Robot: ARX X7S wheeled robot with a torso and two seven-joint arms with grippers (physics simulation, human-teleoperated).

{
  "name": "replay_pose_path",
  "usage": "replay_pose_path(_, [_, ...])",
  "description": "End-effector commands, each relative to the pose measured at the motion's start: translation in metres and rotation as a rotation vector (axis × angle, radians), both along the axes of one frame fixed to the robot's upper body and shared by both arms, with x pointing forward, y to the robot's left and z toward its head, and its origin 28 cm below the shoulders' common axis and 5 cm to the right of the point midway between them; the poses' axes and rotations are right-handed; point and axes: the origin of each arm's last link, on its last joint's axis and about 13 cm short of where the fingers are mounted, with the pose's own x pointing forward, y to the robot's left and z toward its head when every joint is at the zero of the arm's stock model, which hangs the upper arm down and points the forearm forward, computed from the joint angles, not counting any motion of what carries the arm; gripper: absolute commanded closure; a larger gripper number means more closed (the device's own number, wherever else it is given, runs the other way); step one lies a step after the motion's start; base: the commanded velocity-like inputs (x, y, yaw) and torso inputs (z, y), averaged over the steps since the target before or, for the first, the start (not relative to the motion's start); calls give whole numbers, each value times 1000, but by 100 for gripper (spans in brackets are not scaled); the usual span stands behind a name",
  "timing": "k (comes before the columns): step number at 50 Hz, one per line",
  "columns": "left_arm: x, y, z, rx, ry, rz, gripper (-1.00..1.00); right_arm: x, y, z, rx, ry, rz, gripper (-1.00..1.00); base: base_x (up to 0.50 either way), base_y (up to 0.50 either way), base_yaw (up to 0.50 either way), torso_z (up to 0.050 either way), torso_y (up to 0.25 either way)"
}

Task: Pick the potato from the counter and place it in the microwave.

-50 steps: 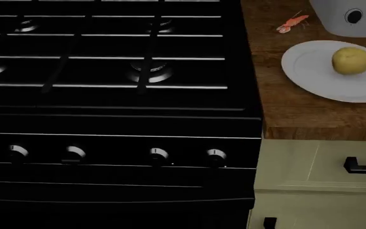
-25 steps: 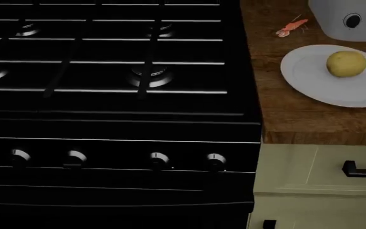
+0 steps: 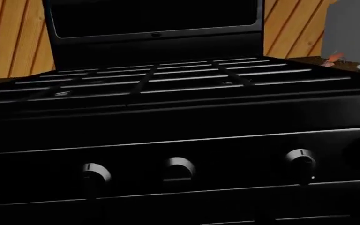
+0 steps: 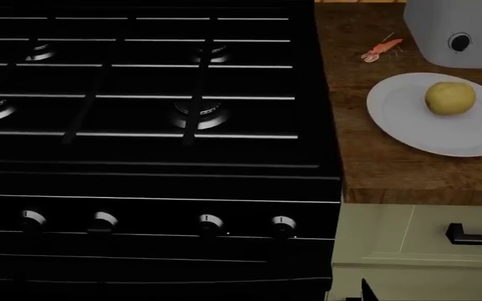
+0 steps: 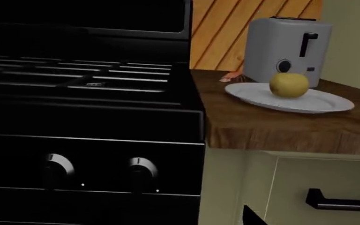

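Observation:
The potato point(image 4: 450, 98) is yellowish-tan and oval. It lies on a round white plate point(image 4: 417, 128) on the dark wood counter point(image 4: 375, 166), to the right of the stove. It also shows in the right wrist view point(image 5: 288, 84), on the plate point(image 5: 320, 101), in front of a toaster. No microwave can be made out for certain. A dark glazed panel point(image 3: 152, 16) stands behind the burners. Neither gripper shows in any view, and the lower part of the left wrist view is dark.
A black gas stove point(image 4: 140, 157) with grates and a row of knobs point(image 4: 210, 222) fills the left. A small pink shrimp point(image 4: 381, 49) and a white toaster point(image 4: 459, 28) sit behind the plate. Cream cabinet fronts with a black drawer handle point(image 4: 476, 237) lie below the counter.
The head view has shifted: stove, plate and potato have slid down and slightly left in the picture. Nothing on the counter has moved.

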Motion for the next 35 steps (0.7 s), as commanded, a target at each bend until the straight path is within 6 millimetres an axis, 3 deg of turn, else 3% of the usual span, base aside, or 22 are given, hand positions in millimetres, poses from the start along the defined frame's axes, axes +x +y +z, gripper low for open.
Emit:
replay_pose_path(1, [9, 4, 23, 18, -39, -12, -100, 4, -8, 27, -3, -53, -9, -100, 0, 0, 0, 50, 0])
replay_pose_path(12, [20, 8, 73, 40, -78, -17, -100, 8, -17, 68, -45, -127, -12, -100, 0, 0, 0, 50, 0])
replay_pose_path(24, [39, 10, 134, 14, -108, -40, -100, 30, -26, 127, -56, -203, -7, -100, 0, 0, 0, 1, 0])
replay_pose_path(35, [50, 12, 169, 2, -154, -58, -100, 35, -31, 170, -70, -268, -20, -100, 0, 0, 0, 0, 0])
